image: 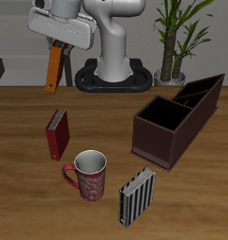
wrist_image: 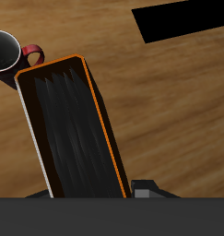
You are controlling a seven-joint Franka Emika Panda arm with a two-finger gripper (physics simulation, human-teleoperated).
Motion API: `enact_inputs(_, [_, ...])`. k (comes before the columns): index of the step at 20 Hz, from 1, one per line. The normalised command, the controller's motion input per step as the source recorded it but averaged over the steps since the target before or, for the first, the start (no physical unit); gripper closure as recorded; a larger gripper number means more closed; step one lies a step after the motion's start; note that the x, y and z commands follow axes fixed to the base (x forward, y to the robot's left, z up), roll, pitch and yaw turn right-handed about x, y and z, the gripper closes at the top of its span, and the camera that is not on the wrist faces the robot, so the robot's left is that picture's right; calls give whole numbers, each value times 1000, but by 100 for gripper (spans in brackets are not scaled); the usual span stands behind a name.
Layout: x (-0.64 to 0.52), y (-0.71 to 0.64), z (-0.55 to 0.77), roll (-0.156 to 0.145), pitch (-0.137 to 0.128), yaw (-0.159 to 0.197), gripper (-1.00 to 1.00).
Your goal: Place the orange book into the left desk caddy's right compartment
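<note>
My gripper [image: 58, 44] is high above the table's back edge, beside the robot's base, and is shut on the orange book [image: 54, 67]. The book hangs below it, tilted, clear of the table. In the wrist view the orange book [wrist_image: 72, 129] shows a dark face with bright orange edges, and one finger [wrist_image: 146, 190] shows beside it. The left desk caddy [image: 154, 140], a maroon-brown box with a level front rim and a black divided inside, stands far from the gripper across the table. Its compartments look empty.
A like-coloured section with slanted sides [image: 212, 97] forms the rear of the caddy. A dark red book [image: 56, 132] stands upright mid-table. A red mug [image: 88, 175], also in the wrist view [wrist_image: 6, 52], and a striped book [image: 136, 196] are near the front edge. A potted plant [image: 173, 42] stands at the back.
</note>
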Motion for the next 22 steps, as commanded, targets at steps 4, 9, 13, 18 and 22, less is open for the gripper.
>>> enact_inputs(4, [-171, 703, 64, 99, 0, 39, 100])
enact_inputs(9, [-80, 372, 64, 64, -10, 29, 100])
enact_inputs(13, [-97, 504, 60, 54, -15, 22, 100])
enact_inputs(18, [-72, 370, -58, 44, 9, 26, 100])
enact_inputs(22, [-51, 344, -128, 41, 9, 14, 100])
